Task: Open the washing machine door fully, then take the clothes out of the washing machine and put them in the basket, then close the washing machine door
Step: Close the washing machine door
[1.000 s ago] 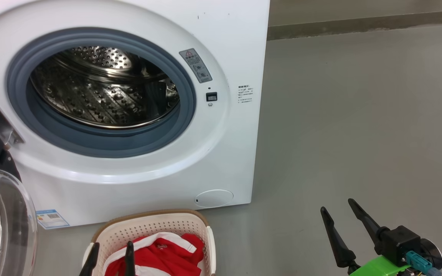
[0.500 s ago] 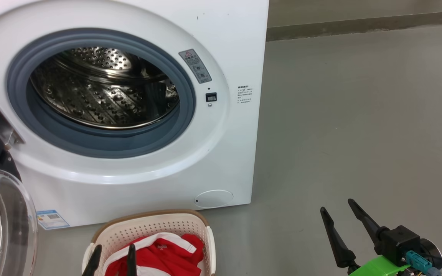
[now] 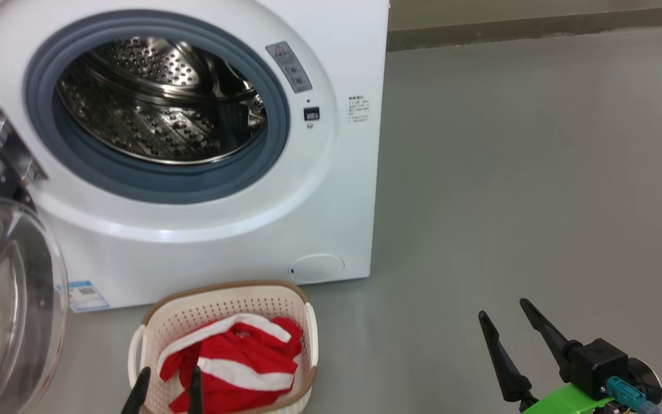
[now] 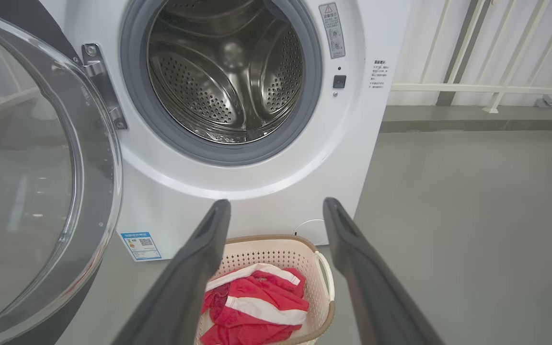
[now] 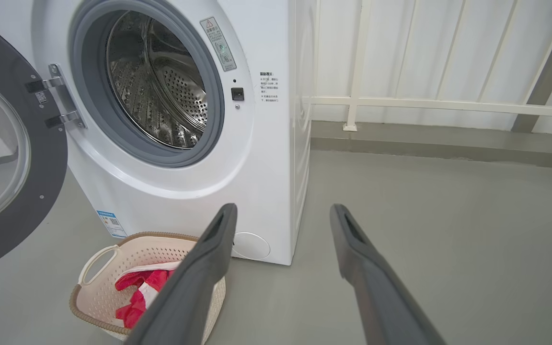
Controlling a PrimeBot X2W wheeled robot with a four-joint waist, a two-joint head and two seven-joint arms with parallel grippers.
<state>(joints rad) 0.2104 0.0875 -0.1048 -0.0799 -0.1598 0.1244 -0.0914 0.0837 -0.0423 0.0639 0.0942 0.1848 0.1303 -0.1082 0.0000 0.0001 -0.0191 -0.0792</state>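
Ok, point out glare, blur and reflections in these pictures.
Head view: drum sparkles with highlights; the door hinge looks smeared. Left wrist view: the washing machine door glass mirrors the room; left hand fingers loom soft. Right wrist view: even light, right hand fingers equally soft.

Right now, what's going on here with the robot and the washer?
The big white front-loading washing machine has its round black-rimmed glass door open and its perforated steel drum looks empty. The red, white-striped clothes lie in the small cream perforated plastic basket on the floor before it. The robot's left fingers hover open above the basket, its right fingers open off to the side; neither holds anything. Closing the door remains.
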